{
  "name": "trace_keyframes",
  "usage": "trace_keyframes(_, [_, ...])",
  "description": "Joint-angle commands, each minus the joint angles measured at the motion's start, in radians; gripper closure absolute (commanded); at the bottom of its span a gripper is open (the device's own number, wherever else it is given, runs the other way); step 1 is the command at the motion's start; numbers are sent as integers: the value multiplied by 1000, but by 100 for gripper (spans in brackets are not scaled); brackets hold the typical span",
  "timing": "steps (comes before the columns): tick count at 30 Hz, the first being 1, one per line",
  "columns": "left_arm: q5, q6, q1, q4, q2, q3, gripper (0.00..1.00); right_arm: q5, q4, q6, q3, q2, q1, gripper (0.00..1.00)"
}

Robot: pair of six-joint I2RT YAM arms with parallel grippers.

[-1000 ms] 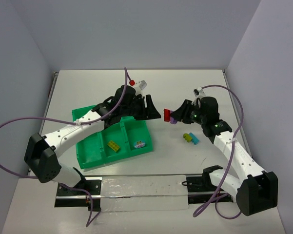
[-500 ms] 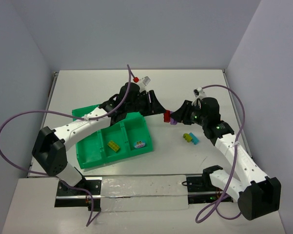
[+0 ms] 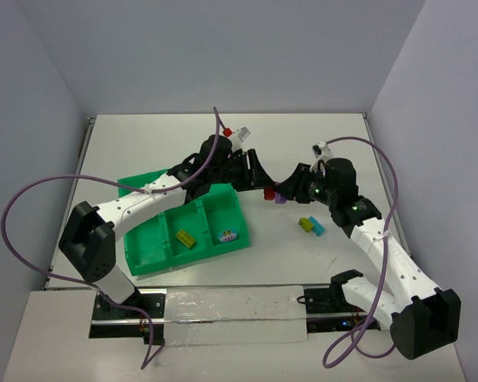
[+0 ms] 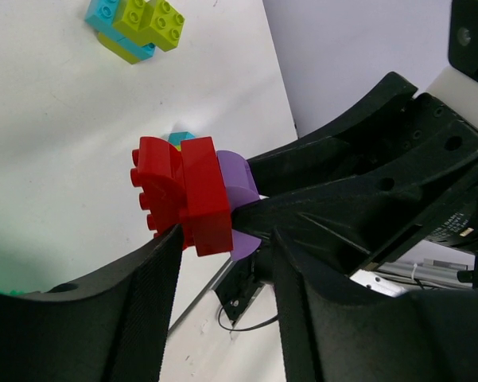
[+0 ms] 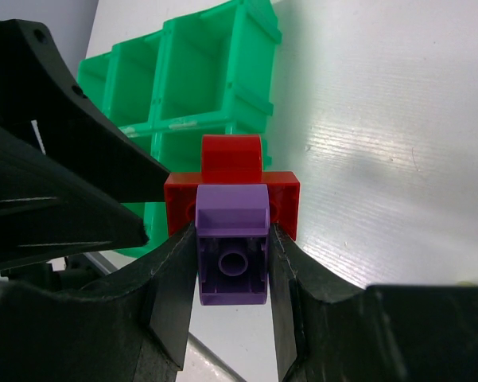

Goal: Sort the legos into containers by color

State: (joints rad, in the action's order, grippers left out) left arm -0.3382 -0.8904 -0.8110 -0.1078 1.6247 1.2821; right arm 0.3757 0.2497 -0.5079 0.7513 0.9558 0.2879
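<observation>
While the right gripper (image 5: 232,239) clamps the purple brick (image 5: 232,259) in mid-air beside the tray (image 5: 223,48), the red brick (image 4: 183,195) stuck to it faces the left gripper (image 4: 223,239), whose fingers flank it, grip uncertain.

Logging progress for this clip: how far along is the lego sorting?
Done: a yellow brick lies in one compartment of the green tray. In hand: the right gripper is shut on a purple brick stuck to a red brick; the left gripper has its jaws around the red one, seemingly to split them. Left: those two, plus the yellow-green and light blue cluster on the table.
</observation>
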Motion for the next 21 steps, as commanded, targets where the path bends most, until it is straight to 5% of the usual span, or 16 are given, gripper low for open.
trace_keyframes(1, [-18,4,-13,39,24,60,48,-5,-17,0,52,-12,17,97])
trace_keyframes(13, [6,16,-19,11,43,79,57,-5,-8,3,66,-13,28,97])
trace_keyframes(21, [26,21,-19,-35,62,108,100,-22,15,12,78,-29,31,97])
